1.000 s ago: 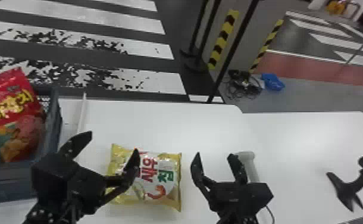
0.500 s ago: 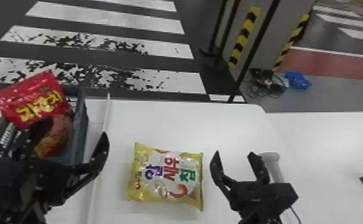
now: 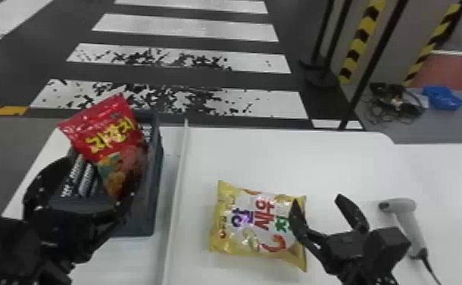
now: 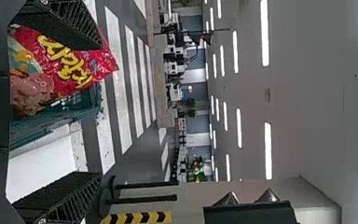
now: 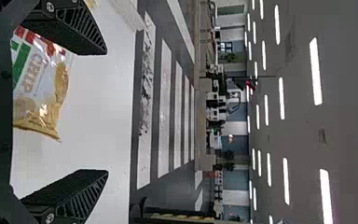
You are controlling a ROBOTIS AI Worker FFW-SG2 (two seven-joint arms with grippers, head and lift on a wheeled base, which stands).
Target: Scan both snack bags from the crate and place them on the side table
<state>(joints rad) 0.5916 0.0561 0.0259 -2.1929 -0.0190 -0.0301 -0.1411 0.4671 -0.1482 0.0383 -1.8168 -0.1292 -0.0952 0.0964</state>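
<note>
Film, thin and glossy, seems to wrap both bags; in the head view the red, pillow-shaped snack bag point(image 3: 109, 140) leans up out of the dark grey slatted plastic crate point(image 3: 147, 220), its sealed end above the rim. The black two-fingered left tool point(image 3: 99, 180) is beside it with fingers apart, clamped on nothing. The yellow-and-white snack bag point(image 3: 256, 227) lies flat on the smooth white table point(image 3: 200, 151), and the black right tool point(image 3: 318, 201) is at its edge, also spread, near the pale grey handheld scanner point(image 3: 402, 214). Through the left wrist view, the red bag is close by one ribbed finger, well apart from the other. It should be light, soft and slightly slippery, with brittle contents; I'd take it across the body just below the seal, squeezing gently so the air cushion gives and nothing cracks. A pinch on the loose corner might let it swing. Through the right wrist view, the yellow bag shows puffed, creased film between widely parted fingers; a broad side grip would probably suit it, pressing lightly.
</note>
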